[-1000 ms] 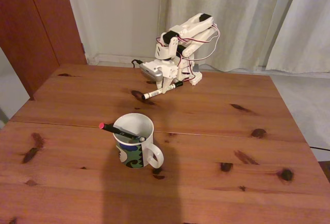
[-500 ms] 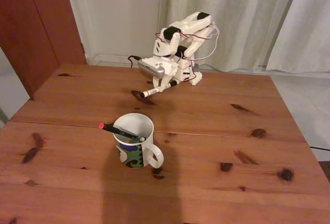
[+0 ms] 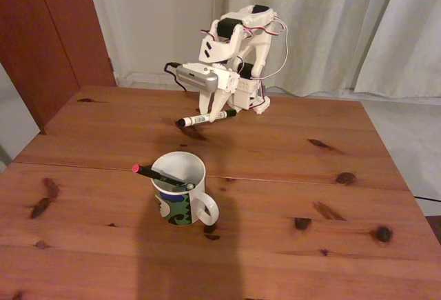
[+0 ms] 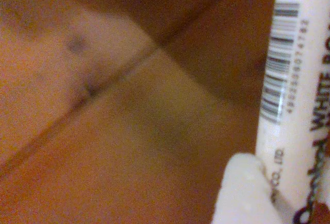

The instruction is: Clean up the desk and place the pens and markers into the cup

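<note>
The pincer (image 3: 215, 112) is clamped on the white marker (image 3: 205, 117), held near-horizontal above the tabletop (image 3: 289, 176). The cup (image 3: 180, 188) stands toward 6 o'clock in the fixed view, well apart.

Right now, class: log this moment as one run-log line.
gripper: shut on white marker, lifted above desk | cup: holds two pens | marker not yet in cup

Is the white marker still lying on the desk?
No, the gripper holds the white marker in the air above the desk.
</note>
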`<state>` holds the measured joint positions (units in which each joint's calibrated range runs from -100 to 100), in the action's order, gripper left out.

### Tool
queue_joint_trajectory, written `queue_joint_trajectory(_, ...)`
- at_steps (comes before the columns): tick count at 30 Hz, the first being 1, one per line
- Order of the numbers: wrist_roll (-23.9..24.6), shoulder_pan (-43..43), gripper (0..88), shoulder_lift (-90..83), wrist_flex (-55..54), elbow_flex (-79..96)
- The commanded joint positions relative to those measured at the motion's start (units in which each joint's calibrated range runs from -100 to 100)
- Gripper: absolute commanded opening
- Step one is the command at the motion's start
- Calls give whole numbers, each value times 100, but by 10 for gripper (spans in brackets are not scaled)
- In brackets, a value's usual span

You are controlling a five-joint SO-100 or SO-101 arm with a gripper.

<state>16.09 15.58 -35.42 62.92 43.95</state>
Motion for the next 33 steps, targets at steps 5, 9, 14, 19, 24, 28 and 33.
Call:
queue_joint_trajectory(5, 449, -155, 5, 1527, -946, -2114)
queue_joint_trajectory(9, 601, -155, 5, 2297, -1505, -2736)
queue_joint_trajectory(14, 764, -163, 5, 2942, -1634, -3439)
queue_joint_trajectory(19, 769, -332, 5, 3133, -1565, -3890)
queue_joint_trajectory(24, 769, -445, 5, 3116, -1574, -4142)
queue_joint_trajectory(28, 785, -525, 5, 3116, -1591, -4512)
queue_joint_trajectory(33, 999, -525, 5, 3182, -1634, -5252)
